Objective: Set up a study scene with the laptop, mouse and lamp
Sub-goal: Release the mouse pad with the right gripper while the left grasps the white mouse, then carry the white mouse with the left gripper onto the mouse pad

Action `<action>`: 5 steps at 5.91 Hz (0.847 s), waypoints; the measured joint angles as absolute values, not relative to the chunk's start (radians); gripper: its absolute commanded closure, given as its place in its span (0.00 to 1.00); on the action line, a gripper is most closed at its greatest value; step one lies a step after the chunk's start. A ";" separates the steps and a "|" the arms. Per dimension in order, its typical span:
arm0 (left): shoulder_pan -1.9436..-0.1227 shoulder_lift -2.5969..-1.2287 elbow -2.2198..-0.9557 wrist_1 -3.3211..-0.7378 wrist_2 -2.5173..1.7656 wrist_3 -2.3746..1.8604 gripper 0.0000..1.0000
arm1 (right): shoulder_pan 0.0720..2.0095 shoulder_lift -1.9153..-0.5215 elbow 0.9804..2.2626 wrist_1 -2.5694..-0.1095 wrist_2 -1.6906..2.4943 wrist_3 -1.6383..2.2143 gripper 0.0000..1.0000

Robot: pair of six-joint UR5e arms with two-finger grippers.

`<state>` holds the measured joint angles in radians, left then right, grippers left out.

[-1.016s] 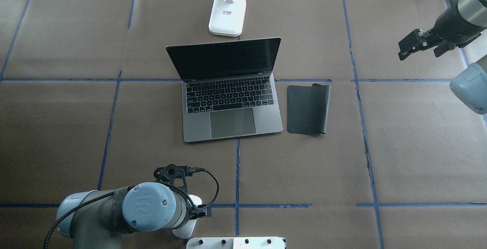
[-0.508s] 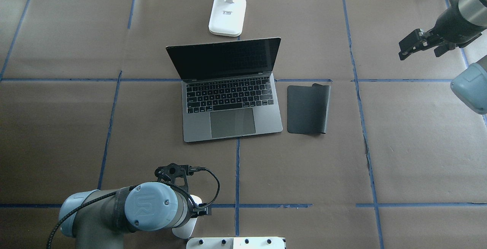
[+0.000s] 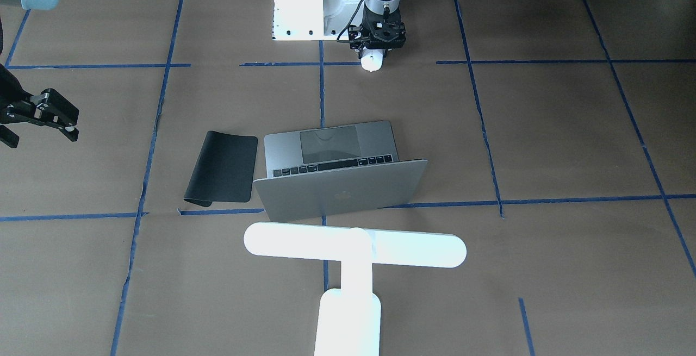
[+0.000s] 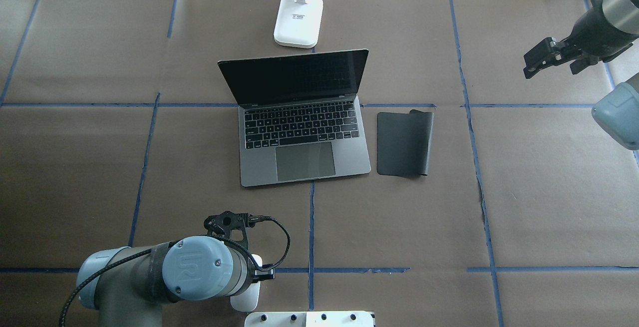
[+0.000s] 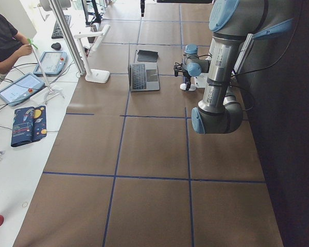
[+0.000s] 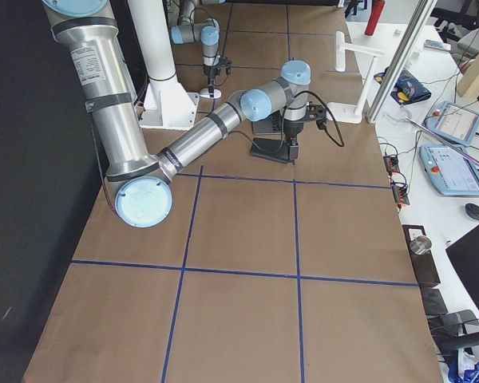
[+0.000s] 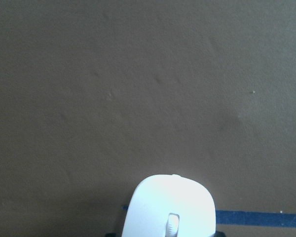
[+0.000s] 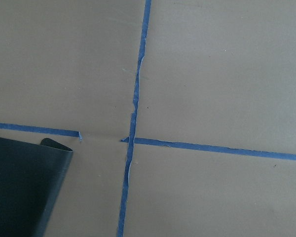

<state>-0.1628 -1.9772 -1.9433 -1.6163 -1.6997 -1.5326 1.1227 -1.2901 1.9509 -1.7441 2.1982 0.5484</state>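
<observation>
Left gripper [image 3: 373,51], mine: clamped on the mouse [image 3: 371,63]. Step in hand: mouse pickup. Next, I judge: lift, carry it across onto black mat [image 4: 404,142] beside laptop [image 4: 304,157].

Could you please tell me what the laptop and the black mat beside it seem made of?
The laptop looks like matte silver-grey metal, given its thin, evenly dull shell. The black mat seems thin rubber or soft plastic: matte, and one corner curls up.
</observation>
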 measured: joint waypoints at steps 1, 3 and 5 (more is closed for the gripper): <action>-0.179 -1.977 -1.951 -1.615 -1.701 -1.532 0.88 | 1.123 -1.290 1.951 -1.744 2.198 0.549 0.00; -0.232 -2.003 -1.960 -1.611 -1.709 -1.531 0.90 | 1.130 -1.294 1.952 -1.743 2.199 0.548 0.00; -0.303 -2.110 -1.924 -1.601 -1.712 -1.531 0.91 | 1.160 -1.310 1.951 -1.743 2.216 0.520 0.00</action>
<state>-0.3033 -2.1104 -1.9240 -1.6007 -1.7117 -1.5309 1.1599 -1.3097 1.9507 -1.7426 2.2159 0.5204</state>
